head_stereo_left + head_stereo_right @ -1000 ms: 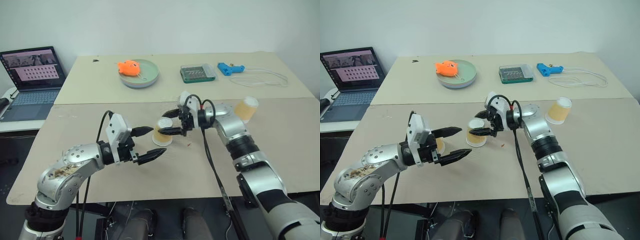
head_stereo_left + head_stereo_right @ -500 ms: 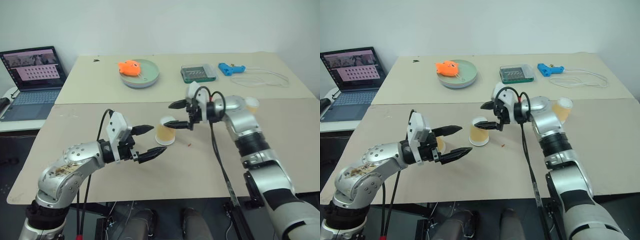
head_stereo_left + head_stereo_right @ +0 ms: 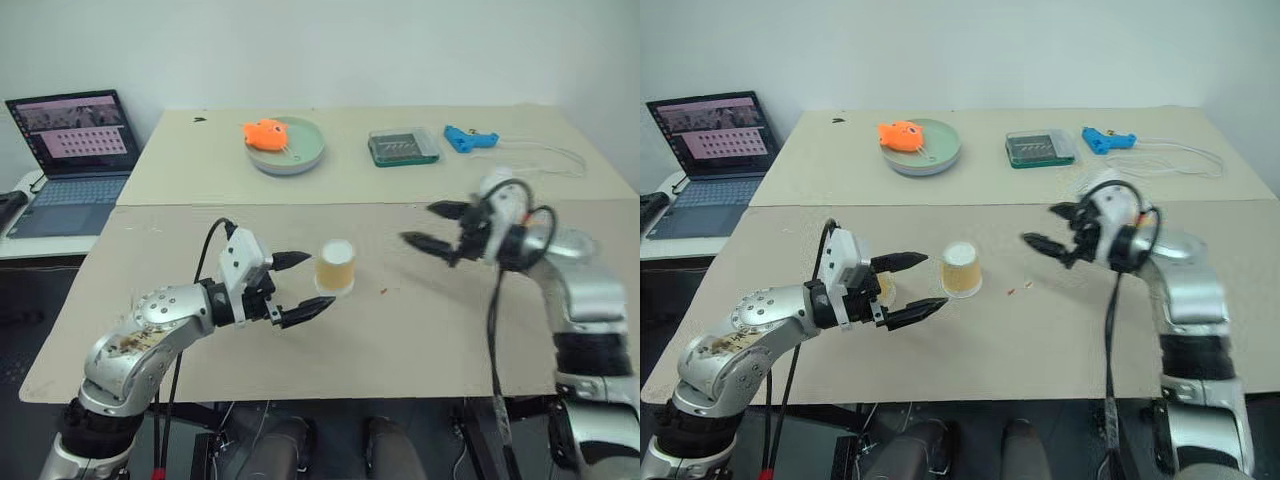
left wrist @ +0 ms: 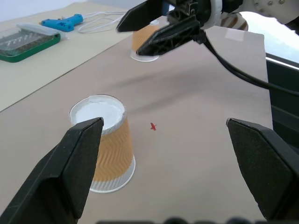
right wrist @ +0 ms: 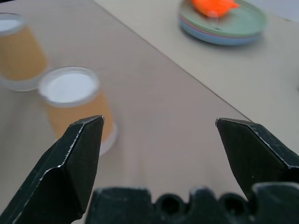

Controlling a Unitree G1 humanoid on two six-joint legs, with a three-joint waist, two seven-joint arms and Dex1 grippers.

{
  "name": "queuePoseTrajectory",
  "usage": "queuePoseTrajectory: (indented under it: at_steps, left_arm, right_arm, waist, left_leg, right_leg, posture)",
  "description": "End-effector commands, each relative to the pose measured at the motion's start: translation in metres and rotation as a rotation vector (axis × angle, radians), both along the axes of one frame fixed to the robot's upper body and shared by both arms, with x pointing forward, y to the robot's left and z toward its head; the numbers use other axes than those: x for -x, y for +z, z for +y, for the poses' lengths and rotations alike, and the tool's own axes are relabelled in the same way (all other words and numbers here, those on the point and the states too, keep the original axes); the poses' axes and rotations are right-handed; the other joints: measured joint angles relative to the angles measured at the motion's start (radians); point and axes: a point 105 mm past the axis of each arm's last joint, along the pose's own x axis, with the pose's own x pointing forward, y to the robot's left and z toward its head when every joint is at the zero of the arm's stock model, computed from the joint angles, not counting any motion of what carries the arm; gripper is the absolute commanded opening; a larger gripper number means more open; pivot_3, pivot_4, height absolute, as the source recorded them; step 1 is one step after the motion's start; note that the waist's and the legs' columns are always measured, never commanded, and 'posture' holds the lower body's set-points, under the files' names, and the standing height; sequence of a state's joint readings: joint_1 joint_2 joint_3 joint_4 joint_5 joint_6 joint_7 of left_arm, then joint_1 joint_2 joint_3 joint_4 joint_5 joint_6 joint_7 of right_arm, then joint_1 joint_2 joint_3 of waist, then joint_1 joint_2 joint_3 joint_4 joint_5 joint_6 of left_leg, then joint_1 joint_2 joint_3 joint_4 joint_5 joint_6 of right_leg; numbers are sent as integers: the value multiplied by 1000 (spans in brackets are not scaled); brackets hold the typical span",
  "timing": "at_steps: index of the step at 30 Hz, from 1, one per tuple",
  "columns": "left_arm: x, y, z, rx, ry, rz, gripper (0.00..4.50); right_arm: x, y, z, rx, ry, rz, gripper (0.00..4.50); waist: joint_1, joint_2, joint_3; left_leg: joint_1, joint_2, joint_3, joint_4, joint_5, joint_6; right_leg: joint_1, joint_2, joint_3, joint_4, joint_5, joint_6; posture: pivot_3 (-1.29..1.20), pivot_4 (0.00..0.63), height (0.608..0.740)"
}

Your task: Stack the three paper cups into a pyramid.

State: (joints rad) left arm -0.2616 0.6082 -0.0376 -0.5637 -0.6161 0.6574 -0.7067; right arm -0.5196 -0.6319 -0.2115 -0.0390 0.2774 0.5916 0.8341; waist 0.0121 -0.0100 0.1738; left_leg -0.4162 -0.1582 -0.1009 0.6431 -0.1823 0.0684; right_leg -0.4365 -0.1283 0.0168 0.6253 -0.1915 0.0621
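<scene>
Left gripper point(image 3: 918, 283) wide open, empty, just beside upside-down paper cup point(image 3: 961, 269) mid-table. Second cup point(image 3: 883, 290) behind left fingers. Third cup point(image 4: 145, 43) beyond right gripper point(image 3: 1048, 227), also spread, holding nothing.

The left arm reaches in from the near left edge, elbow bent, its silver forearm angled toward the middle of the bench. The left hand point(image 3: 301, 288) points roughly level, its two black fingers spread wide with nothing between them. The right arm stretches forward on the right side, and the right hand point(image 3: 1049, 228) points inward (toward the left), fingers likewise parted and empty.
</scene>
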Motion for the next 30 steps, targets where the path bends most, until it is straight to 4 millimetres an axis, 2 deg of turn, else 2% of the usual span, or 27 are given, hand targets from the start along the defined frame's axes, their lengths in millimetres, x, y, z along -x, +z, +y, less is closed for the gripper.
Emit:
queuePoseTrajectory:
  at_steps: [1,3,8,12,17,30]
  left_arm:
    - [6,12,-1,0,-1,-82,4500]
    - [5,12,0,-6,8,-93,4500]
    - [7,15,2,-3,12,-94,4500]
    - [6,17,3,-3,10,-92,4500]
    - [6,18,3,-3,7,-92,4500]
    - [6,19,5,0,27,-91,4500]
  right_arm:
    - [4,18,-43,-48,-283,-93,4442]
    - [7,13,-61,-53,-409,-96,4442]
    - [9,9,-74,-86,-557,-121,4442]
    - [0,-2,-96,-98,-699,-113,4442]
    - [-15,-11,-97,-123,-714,-111,4442]
    - [-55,-14,-91,-182,-693,-119,4442]
  waist:
    - [1,0,0]
    - [1,0,0]
    - [-9,0,0]
    - [-6,0,0]
    - [-3,0,0]
    - [-16,0,0]
  left_leg:
    - [0,0,0,0,0,0]
    - [0,0,0,0,0,0]
    - [0,1,2,0,0,0]
    - [0,1,2,0,0,0]
    - [0,1,2,0,0,0]
    - [1,1,2,0,1,0]
  right_leg:
    - [0,0,0,0,0,0]
    - [0,0,0,0,0,0]
    - [0,0,1,1,0,0]
    - [0,0,0,1,0,0]
    - [1,1,0,0,0,0]
    - [1,1,0,0,0,0]
  posture:
    - [0,150,730]
    - [0,150,730]
    - [0,150,730]
    - [0,150,730]
    - [0,150,730]
    - [0,150,730]
